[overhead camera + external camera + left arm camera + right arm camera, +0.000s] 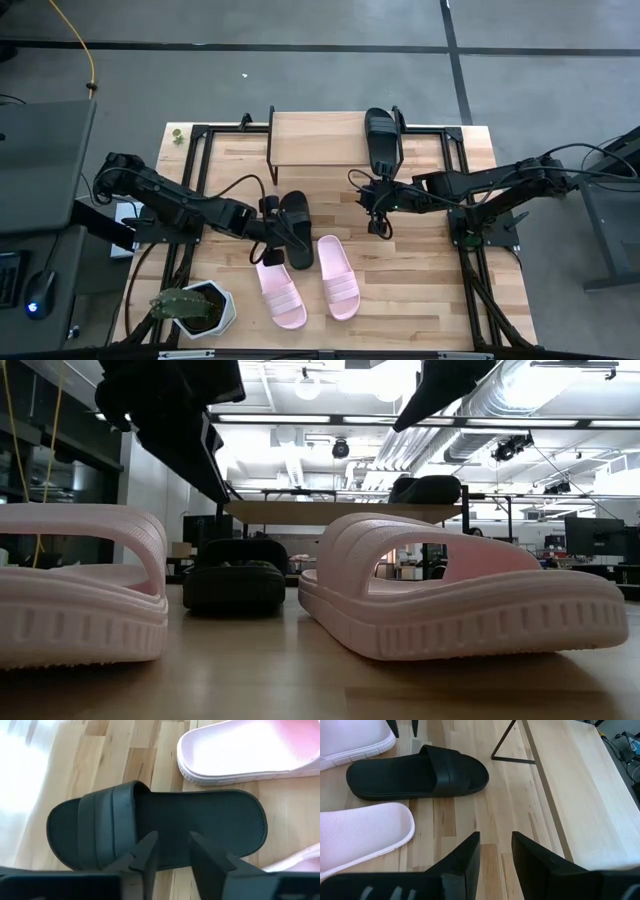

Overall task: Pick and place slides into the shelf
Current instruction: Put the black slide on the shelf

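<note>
One black slide (383, 140) lies sole down on the shelf (320, 140), a low light wooden board on thin black legs at the table's far side. The other black slide (296, 230) lies on the table. Two pale pink slides (280, 290) (339, 276) rest side by side nearer the front edge. My left gripper (172, 855) is open and hovers above this black slide (165, 825), over its long side edge next to the strap. My right gripper (495, 850) is open over bare table, just in front of the shelf (580, 785).
A potted cactus in a white pot (196, 308) stands at the near left corner. Black frame rails (470, 250) run along both table sides. The shelf's thin black leg (507, 745) stands farther back than the right gripper and the table's black slide (415, 772). Cables trail over both arms.
</note>
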